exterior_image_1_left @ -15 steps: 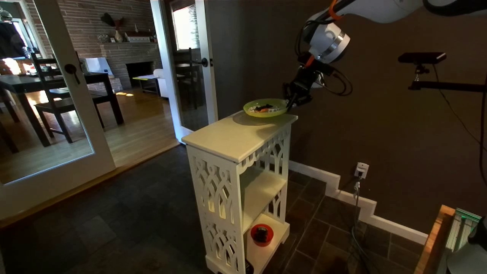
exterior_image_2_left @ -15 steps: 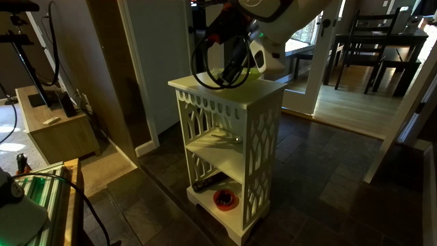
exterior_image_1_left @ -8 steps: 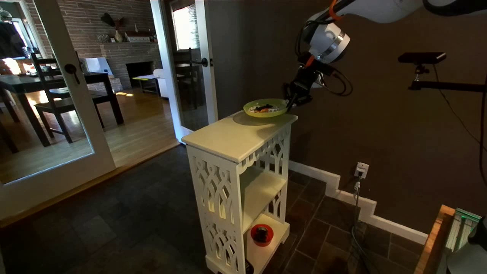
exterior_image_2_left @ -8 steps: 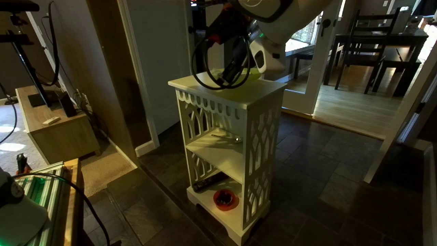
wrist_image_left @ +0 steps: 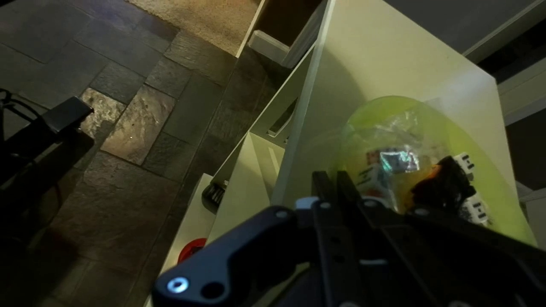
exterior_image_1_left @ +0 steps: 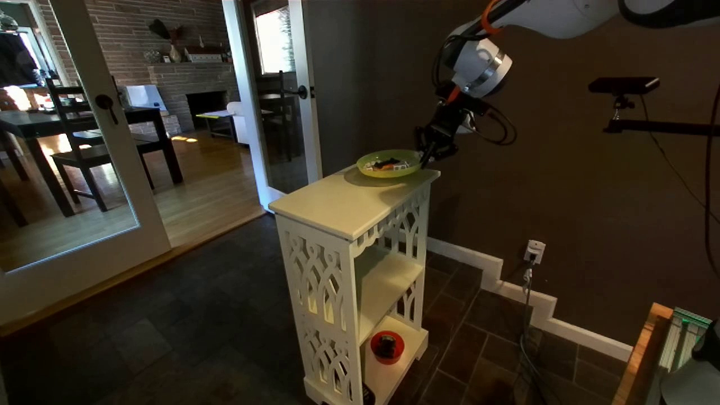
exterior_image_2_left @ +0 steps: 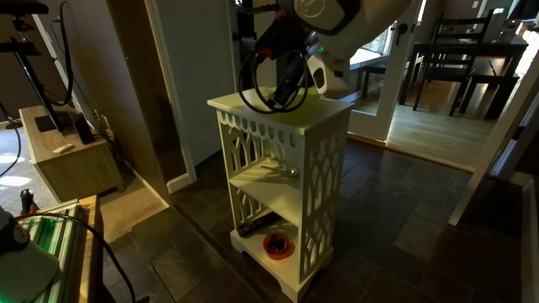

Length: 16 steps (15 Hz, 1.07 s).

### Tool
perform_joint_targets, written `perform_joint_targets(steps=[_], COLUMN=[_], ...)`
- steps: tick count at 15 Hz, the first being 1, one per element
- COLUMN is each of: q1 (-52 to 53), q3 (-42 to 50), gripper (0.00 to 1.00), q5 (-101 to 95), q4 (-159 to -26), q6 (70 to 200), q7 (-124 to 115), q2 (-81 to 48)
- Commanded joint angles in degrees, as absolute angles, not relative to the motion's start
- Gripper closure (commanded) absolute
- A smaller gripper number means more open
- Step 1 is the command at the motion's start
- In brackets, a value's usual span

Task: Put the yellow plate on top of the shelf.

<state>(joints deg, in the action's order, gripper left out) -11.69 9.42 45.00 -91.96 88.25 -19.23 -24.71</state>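
End effector (wrist_image_left: pixel 333 178) pinching yellow plate (exterior_image_1_left: pixel 387 174) by rim; contents (wrist_image_left: pixel 443 185) prob. loose, so keep it lvl. Plate's just over or on top of shelf (exterior_image_1_left: pixel 337 205), can't tell which: ease straight down, let go only w/ base flat.

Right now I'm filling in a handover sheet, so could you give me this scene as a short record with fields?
Held item: shallow round yellow-green plate, over the top of the small white lattice-sided shelf; whether it touches the top, I can't tell
Inside it: clear plastic wrapping, white pieces, a black piece
Hold: black two-finger gripper, jaws shut on the plate's rim
Bottom tier: round red bowl with dark contents; long black object
Status: plate not released
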Motion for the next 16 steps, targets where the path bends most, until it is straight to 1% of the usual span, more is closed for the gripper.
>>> perform_joint_targets(steps=[1, 9, 10, 11, 13, 16], q1=[-11.7, -12.1, -12.1, -12.1, -12.2, -12.0], q3=[8.7, 8.2, 8.2, 8.2, 8.2, 8.3], gripper=[0.98, 0.98, 0.82, 0.71, 0.55, 0.35], q5=[45.8, 45.5, 45.4, 45.4, 45.2, 44.5], q4=[-88.2, -84.0, -83.6, -83.3, -82.7, -83.2], q6=[87.6, 87.1, 86.9, 87.0, 86.6, 86.2], q7=[-21.0, -21.6, -21.8, -22.0, -22.5, -23.1], q2=[-27.3, -30.5, -30.8, -31.0, -31.4, -31.0])
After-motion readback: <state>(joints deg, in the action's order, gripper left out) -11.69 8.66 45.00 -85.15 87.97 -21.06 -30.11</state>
